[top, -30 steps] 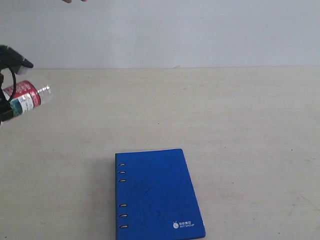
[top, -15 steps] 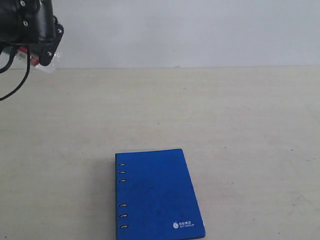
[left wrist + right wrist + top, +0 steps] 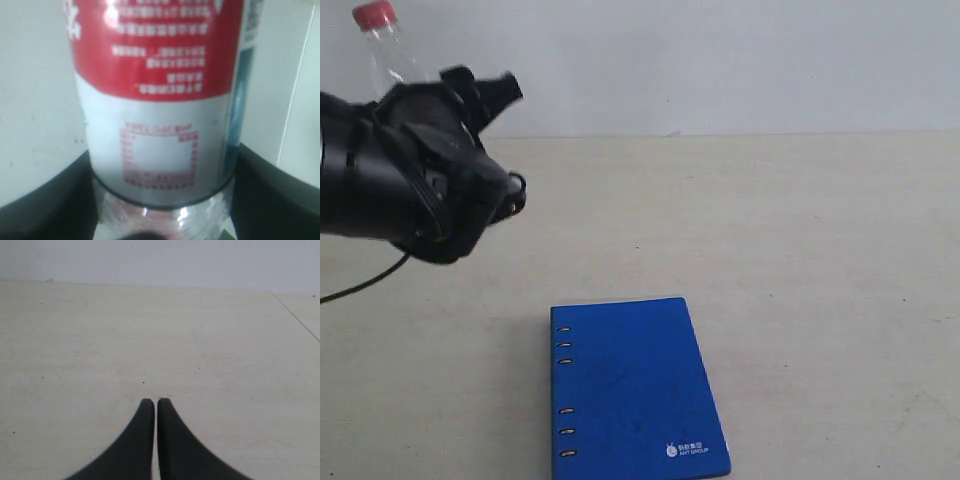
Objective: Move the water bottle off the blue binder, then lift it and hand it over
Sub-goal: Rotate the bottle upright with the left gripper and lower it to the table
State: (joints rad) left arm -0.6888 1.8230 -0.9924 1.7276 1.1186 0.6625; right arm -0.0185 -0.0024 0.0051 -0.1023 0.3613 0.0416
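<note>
High at left, left pincer [image 3: 160, 200] grips the water bottle [image 3: 392, 55].

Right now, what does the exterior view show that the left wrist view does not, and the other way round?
Only the exterior view shows the red cap and the blue binder, lying on the table with nothing on it. Only the left wrist view shows the label print up close. Both show the water bottle held in the left gripper.

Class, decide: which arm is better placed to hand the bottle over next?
Left: left gripper clamps the clear red-capped plastic bottle, lifted high. The right gripper is shut, empty, over the beige table.
</note>
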